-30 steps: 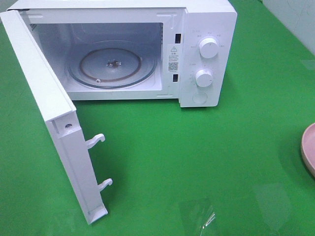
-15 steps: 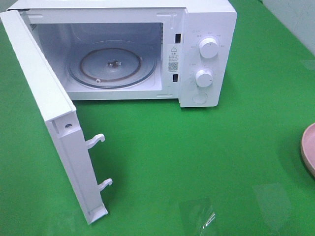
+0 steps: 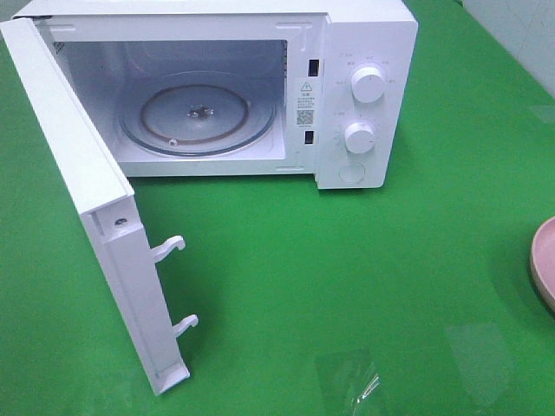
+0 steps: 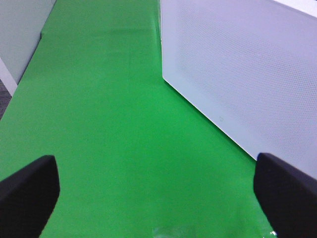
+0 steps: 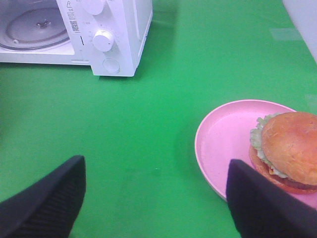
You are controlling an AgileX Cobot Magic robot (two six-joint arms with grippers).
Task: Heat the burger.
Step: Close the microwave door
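The burger point(image 5: 286, 148), with a golden-brown bun, green lettuce and a patty, sits on a round pink plate point(image 5: 223, 141) whose rim also shows at the right edge of the exterior view as the plate point(image 3: 545, 260). My right gripper point(image 5: 153, 198) hangs open above the green cloth, to the left of the plate and apart from it. The white microwave point(image 3: 364, 52) stands at the back with its door point(image 3: 95, 217) swung wide open and its glass turntable point(image 3: 198, 117) bare. My left gripper point(image 4: 158, 193) is open over the cloth beside the door's outer face point(image 4: 237, 74). Neither arm shows in the exterior view.
The green cloth point(image 3: 347, 260) covers the table. A scrap of clear film point(image 3: 355, 377) lies near the front edge. The open door's latch hooks point(image 3: 169, 249) stick out toward the middle. Two knobs point(image 3: 368, 87) sit on the microwave's right panel.
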